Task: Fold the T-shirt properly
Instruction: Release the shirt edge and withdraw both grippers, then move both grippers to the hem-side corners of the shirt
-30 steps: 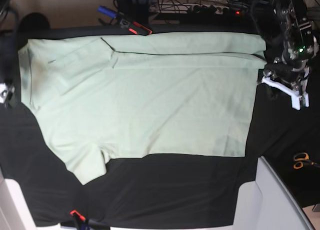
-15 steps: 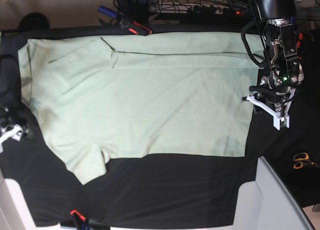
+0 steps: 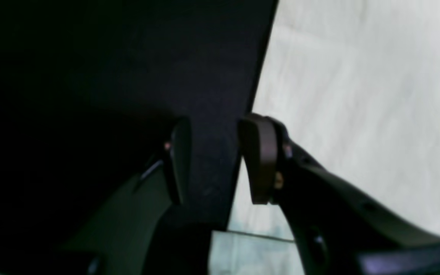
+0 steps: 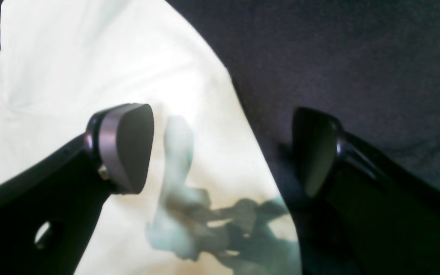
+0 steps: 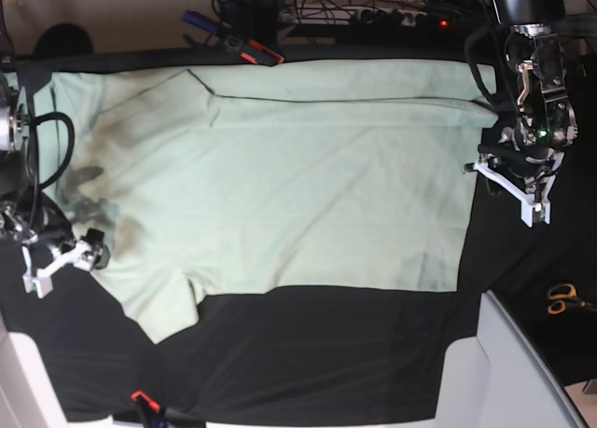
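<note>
The T-shirt [image 5: 270, 176] lies spread flat on the black surface [image 5: 326, 353], one long side already turned in along the far edge, hem toward the left arm and sleeves toward the right arm. The step in hand looks like the approach for the next fold — both hands are coming to opposite ends of the cloth, and neither holds anything yet.

The right hand [image 4: 224, 152] hangs low over the sleeve-side edge with its jaws spread wide, one finger above the pale cloth and the other above the black cover, so the edge runs between them. The left hand [image 3: 214, 160] sits at the hem edge, jaws partly apart with only dark cover between them; one finger just overlaps the cloth.

Next, each hand likely needs to drop, pinch its edge cleanly — one layer or both, deliberately — and lift together.
</note>
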